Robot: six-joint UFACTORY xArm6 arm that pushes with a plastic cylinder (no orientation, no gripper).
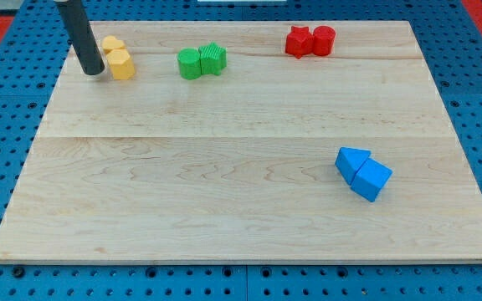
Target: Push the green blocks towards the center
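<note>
Two green blocks touch each other near the view's top, left of the middle: a rounded green block (190,64) on the left and a green block (212,58) on the right. My tip (94,72) rests on the board at the top left, just left of the yellow blocks and well to the left of the green pair. It touches neither green block.
Two yellow blocks (118,58) stand right next to my tip. A red star-shaped block (299,42) and a red round block (323,40) sit at the top right. Two blue blocks (362,172) lie at the lower right. The wooden board (224,201) lies on a blue pegboard.
</note>
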